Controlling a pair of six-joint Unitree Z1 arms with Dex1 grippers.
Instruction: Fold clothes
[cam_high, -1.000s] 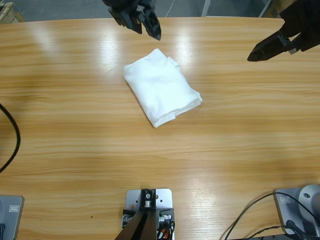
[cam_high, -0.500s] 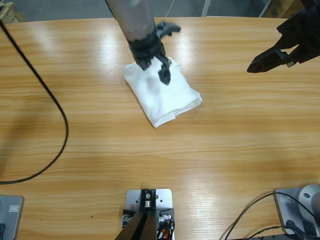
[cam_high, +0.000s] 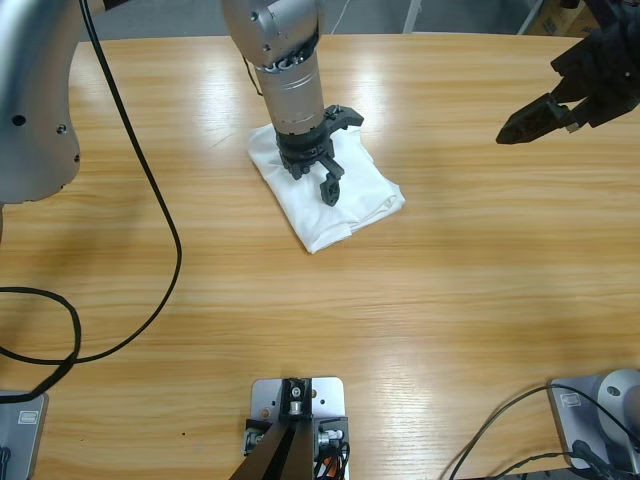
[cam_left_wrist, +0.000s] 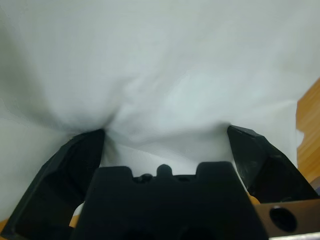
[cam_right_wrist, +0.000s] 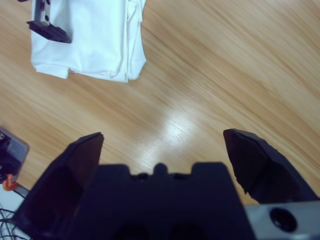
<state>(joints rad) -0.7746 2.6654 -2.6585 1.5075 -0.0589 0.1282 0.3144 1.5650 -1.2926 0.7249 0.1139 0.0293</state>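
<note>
Now, reading from your left across to your right:

Cable: a black cable trails over the table at the 9 o'clock side, slack and well apart from the cloth, so it looks unlikely to snag anything.

Left arm: it comes down from about 11 o'clock in the high view and ends right over the shirt.

Left gripper: its jaws are spread wide with white cloth bulging between them in the left wrist view. You appear to be pressing down into the bundle, not pinching it; judged from that, this is either a flattening press or the set-up for a bite on the top layers.

T-shirt: already a compact folded packet, lying slanted just above the table's centre, its long side running from 11 o'clock to 5 o'clock. The layered edges show at the 5 o'clock end. In the right wrist view it sits at the upper left, well apart from that gripper.

Progress: the folding looks close to finished.

Right gripper: parked at 2 o'clock, above bare wood, jaws wide and holding nothing. Keeping it there leaves your left arm room to work.

Risk: closing now could drag the top layer and loosen the fold.
</note>
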